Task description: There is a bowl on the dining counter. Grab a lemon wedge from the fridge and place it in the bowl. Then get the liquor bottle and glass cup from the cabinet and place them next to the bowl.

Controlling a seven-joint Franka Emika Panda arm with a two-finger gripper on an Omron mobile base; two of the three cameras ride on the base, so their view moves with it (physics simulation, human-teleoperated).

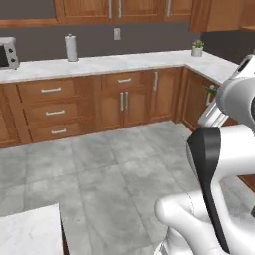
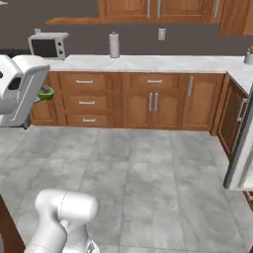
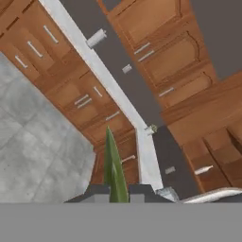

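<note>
Along the far wall runs a pale marble counter point(image 2: 148, 63) over reddish-brown drawers. From left to right in the right base view it carries a microwave point(image 2: 48, 46), a paper towel roll point(image 2: 114, 45) and, at the far corner, a small potted plant point(image 2: 248, 55). Grey floor tiles point(image 2: 148, 173) spread below. In the hand view the gripper point(image 3: 115, 191) is clamped tight on the green lemon wedge point(image 3: 114, 165), held high above the floor.
</note>
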